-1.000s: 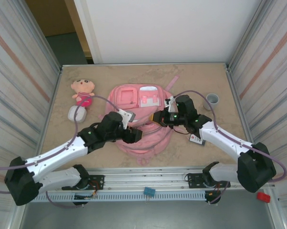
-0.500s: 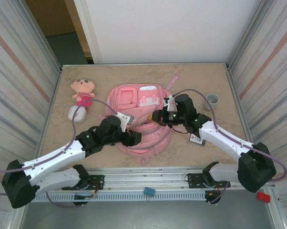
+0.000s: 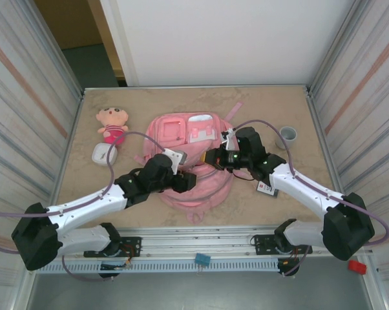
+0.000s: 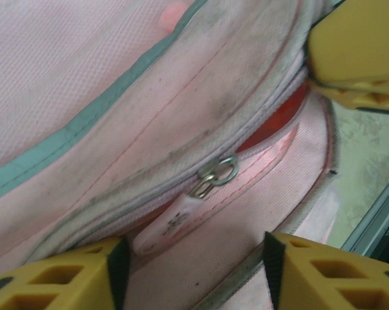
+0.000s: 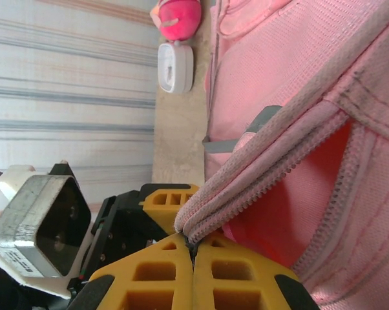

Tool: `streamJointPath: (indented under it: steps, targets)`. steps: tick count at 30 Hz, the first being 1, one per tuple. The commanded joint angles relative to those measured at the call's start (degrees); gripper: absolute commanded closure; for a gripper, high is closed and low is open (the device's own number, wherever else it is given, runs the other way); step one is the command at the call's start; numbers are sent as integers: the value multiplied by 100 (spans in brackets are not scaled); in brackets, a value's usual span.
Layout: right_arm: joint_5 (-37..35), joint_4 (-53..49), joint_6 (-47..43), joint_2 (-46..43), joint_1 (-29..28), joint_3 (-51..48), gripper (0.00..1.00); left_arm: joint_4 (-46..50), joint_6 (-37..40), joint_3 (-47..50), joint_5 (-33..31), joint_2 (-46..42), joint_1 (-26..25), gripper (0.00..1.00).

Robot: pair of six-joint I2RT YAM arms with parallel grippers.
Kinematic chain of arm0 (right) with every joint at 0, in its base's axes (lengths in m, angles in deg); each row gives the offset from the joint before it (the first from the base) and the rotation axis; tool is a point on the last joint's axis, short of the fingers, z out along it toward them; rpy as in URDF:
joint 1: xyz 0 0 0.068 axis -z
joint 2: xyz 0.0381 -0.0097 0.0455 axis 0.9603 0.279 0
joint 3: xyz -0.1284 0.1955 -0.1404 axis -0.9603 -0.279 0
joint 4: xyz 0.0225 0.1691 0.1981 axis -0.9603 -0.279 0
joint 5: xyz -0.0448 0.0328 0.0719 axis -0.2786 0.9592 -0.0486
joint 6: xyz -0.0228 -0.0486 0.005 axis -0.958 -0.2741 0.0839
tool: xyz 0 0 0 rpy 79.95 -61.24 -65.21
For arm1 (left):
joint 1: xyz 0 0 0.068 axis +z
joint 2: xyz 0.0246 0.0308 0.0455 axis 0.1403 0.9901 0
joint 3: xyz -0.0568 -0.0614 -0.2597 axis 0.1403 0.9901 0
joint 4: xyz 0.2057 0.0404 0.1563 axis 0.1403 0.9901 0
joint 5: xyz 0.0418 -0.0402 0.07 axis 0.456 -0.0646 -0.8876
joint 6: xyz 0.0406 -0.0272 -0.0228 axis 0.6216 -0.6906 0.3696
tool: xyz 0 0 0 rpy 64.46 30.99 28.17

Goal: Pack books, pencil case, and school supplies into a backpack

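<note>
left claw (image 4: 194, 256) has edged in, released astride the zipper pull (image 4: 175, 219), right claw (image 5: 193, 249) clenched on the backpack (image 5: 278, 77); unzipping looks next.

Left gripper (image 4: 194, 268) parted, right gripper (image 5: 193, 258) — pinched closed

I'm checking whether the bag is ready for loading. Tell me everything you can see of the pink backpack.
The backpack is pink woven fabric with grey-green piping. It lies flat in the middle of the table, its white-trimmed front pockets toward the far side. Its main zipper is partly open, showing red lining; a metal slider carries a pale pink pull tab. The right gripper is shut on the zipper edge. The left gripper is open, fingers either side of the pull tab, not clamping it.
</note>
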Motion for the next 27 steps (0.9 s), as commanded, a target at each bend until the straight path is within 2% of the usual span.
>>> streamJointPath:
  steps: [1, 8, 15, 22, 27]
  targets:
    - [328, 394, -71, -178, -149, 330, 100, -595, 89, -284, -158, 21, -11, 49]
    - [325, 416, -72, -177, -158, 309, 100, -461, 129, -247, -456, 132, -10, 69]
    - [268, 173, -211, -281, -37, 305, 100, -197, 255, -259, -754, 150, -8, 100]
    - [370, -135, -428, -460, 736, 60, 100, 569, 300, 130, -1061, -560, -12, 100]
    - [408, 664, 148, -343, 594, -243, 100, 223, 517, 498, -711, -1106, -1, 100]
